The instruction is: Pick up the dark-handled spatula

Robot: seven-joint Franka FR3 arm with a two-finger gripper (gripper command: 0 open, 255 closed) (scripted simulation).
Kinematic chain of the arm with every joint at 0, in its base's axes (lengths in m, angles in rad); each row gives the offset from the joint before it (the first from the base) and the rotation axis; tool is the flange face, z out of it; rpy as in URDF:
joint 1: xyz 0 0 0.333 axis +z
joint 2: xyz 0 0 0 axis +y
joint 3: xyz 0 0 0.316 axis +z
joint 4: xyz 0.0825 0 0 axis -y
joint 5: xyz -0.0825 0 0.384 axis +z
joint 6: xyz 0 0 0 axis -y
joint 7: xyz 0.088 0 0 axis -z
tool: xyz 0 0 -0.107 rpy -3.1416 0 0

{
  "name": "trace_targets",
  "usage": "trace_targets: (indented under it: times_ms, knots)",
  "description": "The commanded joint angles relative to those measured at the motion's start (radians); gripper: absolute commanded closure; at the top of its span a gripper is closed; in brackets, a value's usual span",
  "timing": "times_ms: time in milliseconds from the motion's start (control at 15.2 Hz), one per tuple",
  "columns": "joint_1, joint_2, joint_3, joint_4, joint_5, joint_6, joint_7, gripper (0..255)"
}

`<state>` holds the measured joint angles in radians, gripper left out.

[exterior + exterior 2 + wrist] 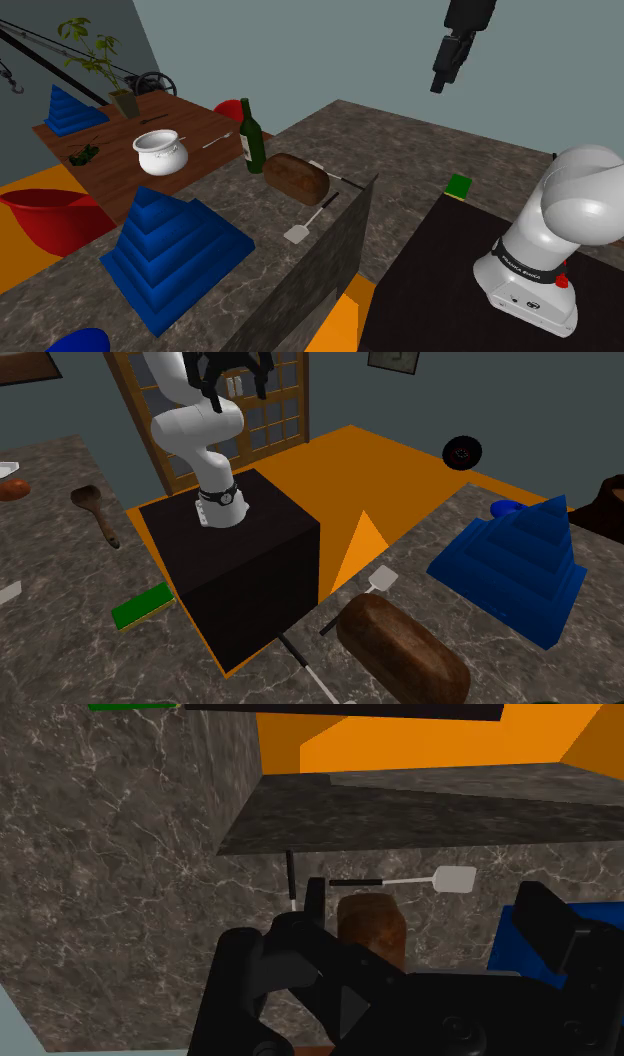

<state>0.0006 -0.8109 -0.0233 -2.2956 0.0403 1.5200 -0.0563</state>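
Observation:
The spatula point(309, 222) lies on the dark marble counter point(240, 290), close to its edge by the stand. Its thin dark handle point(355, 883) ends in a pale flat blade point(455, 879). The blade point(382, 580) rests between a brown bread loaf point(400, 647) and a blue stepped pyramid point(520, 567). My black gripper point(441, 82) hangs high in the air, far above the counter and apart from the spatula. In the wrist view the gripper point(430, 909) has its fingers point(316, 896) standing well apart, with nothing between them.
A second thin dark-handled utensil point(290, 879) lies behind the loaf point(296, 177). A green bottle point(252, 140) stands beside it. The wooden table beyond holds a white pot point(160, 152) and a plant point(100, 60). A red tub point(50, 215) sits on the floor. A green block point(458, 187) lies near the stand.

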Motion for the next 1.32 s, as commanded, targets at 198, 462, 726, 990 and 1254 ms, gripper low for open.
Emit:
trace_targets:
  times_ms: [198,462,726,990,1254]
  knots:
    - [-0.022,-0.004,0.068,-0.084,0.040,0.087,0.137,0]
    - [-0.048,0.022,0.164,-0.172,0.093,0.209,0.317,0]
    - [-0.074,0.086,0.264,-0.229,0.141,0.340,0.498,0]
    - [-0.109,0.187,0.366,-0.256,0.175,0.477,0.680,0]
    - [-0.158,0.322,0.469,-0.252,0.180,0.614,0.871,0]
